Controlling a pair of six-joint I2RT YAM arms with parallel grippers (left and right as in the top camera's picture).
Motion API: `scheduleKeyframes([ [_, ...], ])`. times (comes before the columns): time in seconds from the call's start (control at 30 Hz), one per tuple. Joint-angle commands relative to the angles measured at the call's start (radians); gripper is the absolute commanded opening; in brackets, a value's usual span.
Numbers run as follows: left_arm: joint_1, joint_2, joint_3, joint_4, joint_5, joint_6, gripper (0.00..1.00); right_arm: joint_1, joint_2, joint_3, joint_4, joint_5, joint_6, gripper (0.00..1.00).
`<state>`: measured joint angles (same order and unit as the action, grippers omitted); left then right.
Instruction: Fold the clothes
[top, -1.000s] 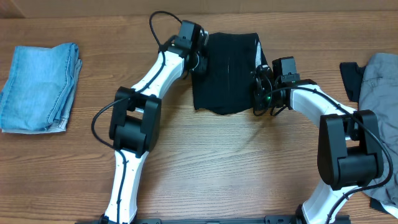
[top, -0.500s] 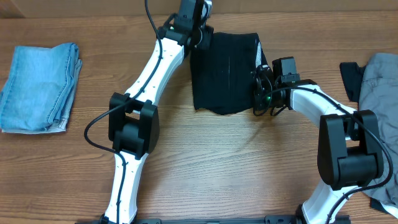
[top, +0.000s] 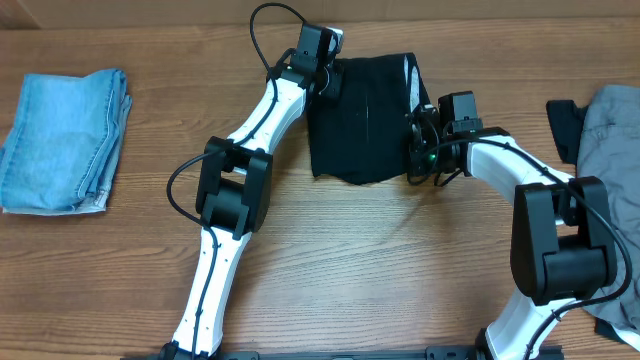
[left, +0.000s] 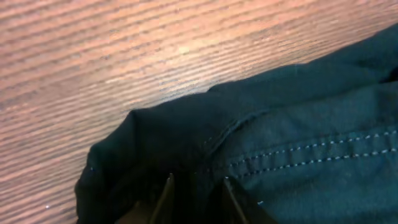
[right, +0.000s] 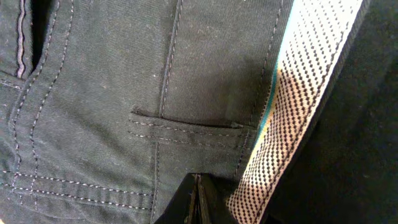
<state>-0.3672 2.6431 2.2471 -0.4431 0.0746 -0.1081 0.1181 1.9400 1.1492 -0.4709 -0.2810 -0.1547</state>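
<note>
**As black fabric shorts (top: 360, 120) are being handled, two of their edges are being worked**

Where the brown wooden table (top: 350, 260) lies nearest the bases, it is being crossed by both white arms. Further out, the shorts are being kept flat at mid-table. Their right edge is being pressed by the right gripper (top: 415, 140), its jaws being held closed together, tips against stitched cloth just beside the pale dotted waistband lining (right: 292, 106). Whether any cloth is being pinched there cannot be told. At the far left corner of the shorts, a bunched fold is being reached by the left gripper (left: 196, 190), its jaws being kept partly open. Well apart at the left edge, a folded light-blue denim garment (top: 65, 140) is being left lying. At the right edge, a crumpled grey fabric garment (top: 610, 120) is being left likewise.
</note>
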Motion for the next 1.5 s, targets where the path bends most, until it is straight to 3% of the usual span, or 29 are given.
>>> scheduleKeyframes([
  [0.0,-0.009,-0.01,0.081,-0.003,-0.003,0.007,0.35,-0.002,-0.027,0.11,-0.052,0.018,0.029,0.04],
  [0.2,-0.016,-0.087,0.222,-0.11,0.089,0.007,0.52,-0.002,-0.059,0.347,-0.027,0.019,0.062,0.04],
  [0.37,-0.027,-0.092,0.224,-0.283,0.116,0.008,0.53,-0.002,-0.005,0.348,0.099,0.06,0.062,0.06],
  [0.67,-0.026,-0.091,0.194,-0.52,0.079,0.008,0.55,-0.002,0.303,0.348,0.291,0.06,0.062,0.06],
  [0.93,-0.026,-0.121,0.261,-0.528,0.07,0.008,0.58,-0.002,0.229,0.394,0.27,0.015,0.062,0.05],
  [0.97,-0.026,-0.13,0.28,-0.534,0.069,0.008,0.59,-0.002,0.192,0.404,0.258,0.019,0.062,0.07],
  [1.03,-0.025,-0.15,0.298,-0.57,0.041,0.007,0.66,-0.002,0.11,0.417,0.19,0.061,0.063,0.25],
  [1.13,-0.019,-0.152,0.297,-0.66,0.019,0.003,0.72,-0.002,0.01,0.417,-0.024,0.098,0.089,0.33],
  [1.3,0.015,-0.152,0.296,-0.735,0.018,-0.013,0.84,-0.002,-0.028,0.414,-0.38,0.097,0.088,0.35],
  [1.47,0.054,-0.152,0.296,-0.768,0.019,-0.027,0.88,-0.002,-0.002,0.373,-0.489,0.109,0.088,0.35],
])
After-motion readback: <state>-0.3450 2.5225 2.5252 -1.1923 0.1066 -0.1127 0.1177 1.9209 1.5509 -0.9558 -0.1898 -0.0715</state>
